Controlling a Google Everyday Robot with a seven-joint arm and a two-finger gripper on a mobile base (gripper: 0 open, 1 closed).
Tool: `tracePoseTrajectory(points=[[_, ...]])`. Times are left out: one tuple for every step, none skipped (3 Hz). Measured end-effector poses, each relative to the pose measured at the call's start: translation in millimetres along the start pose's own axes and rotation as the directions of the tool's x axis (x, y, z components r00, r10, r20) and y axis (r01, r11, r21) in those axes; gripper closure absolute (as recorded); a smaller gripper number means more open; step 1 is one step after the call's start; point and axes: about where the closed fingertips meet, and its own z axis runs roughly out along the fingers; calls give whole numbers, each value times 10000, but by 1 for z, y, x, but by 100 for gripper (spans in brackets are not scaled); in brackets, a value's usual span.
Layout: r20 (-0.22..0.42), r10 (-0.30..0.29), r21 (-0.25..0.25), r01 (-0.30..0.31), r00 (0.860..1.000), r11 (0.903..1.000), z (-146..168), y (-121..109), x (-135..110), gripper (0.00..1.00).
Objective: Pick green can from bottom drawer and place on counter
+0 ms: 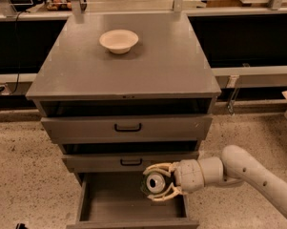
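Observation:
The green can (pixel 155 182) shows its silver top and dark green side between the fingers of my gripper (pixel 158 182), which is shut on it. Gripper and can are over the right part of the open bottom drawer (pixel 114 205), just below the middle drawer's front. The arm (pixel 248 173) reaches in from the lower right. The counter (pixel 128 56) is the broad grey top of the cabinet, well above the gripper.
A cream-white bowl (pixel 118 40) sits on the counter toward its back left. Two upper drawers with black handles (pixel 128 127) (pixel 131 162) are slightly open. Metal posts and a dark shelf run behind the cabinet. Speckled floor lies on both sides.

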Motion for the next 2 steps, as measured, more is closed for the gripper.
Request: tracePoseTrajectory(points=[[-464, -91, 184, 99, 9989, 9998, 0, -14, -65, 100], [-1265, 42, 392, 7, 9920, 9992, -4, -42, -149, 100]])
